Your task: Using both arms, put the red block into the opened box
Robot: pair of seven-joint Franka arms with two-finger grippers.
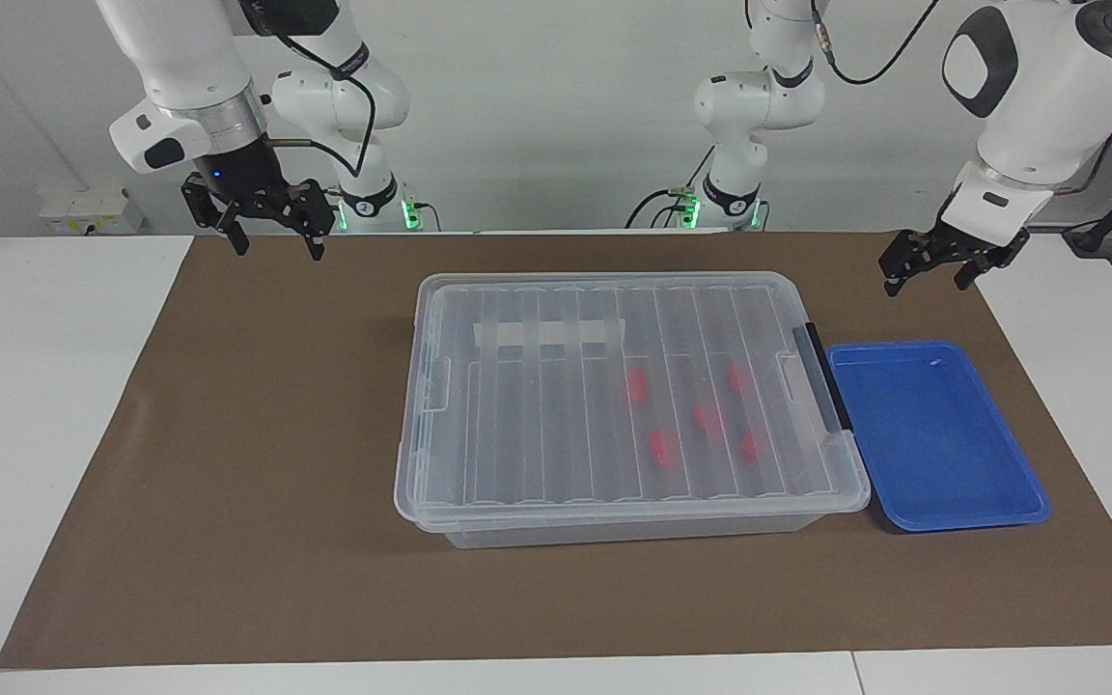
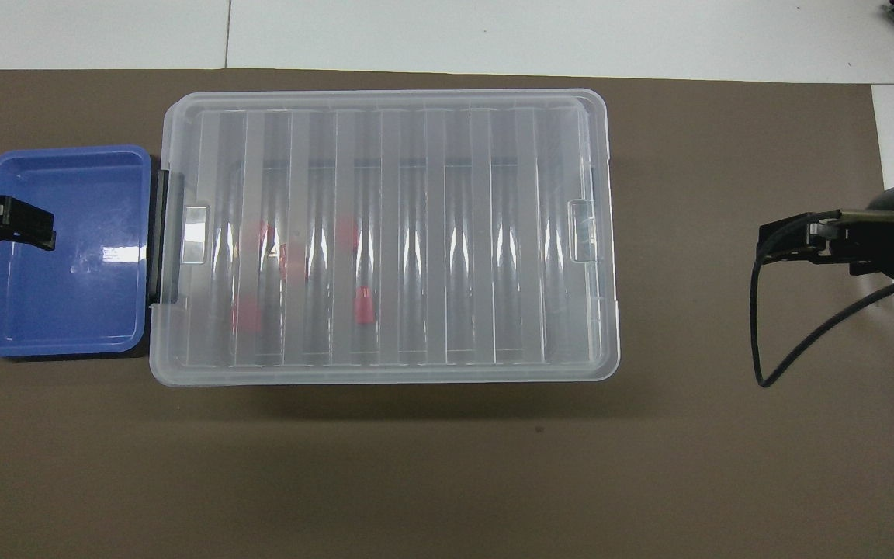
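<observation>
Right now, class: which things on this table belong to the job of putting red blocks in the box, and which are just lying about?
Belong to the job:
- red blocks, inside the box
- box, lid on
- left hand, open
- right hand, open

Just lying about:
- blue tray
- brown mat
</observation>
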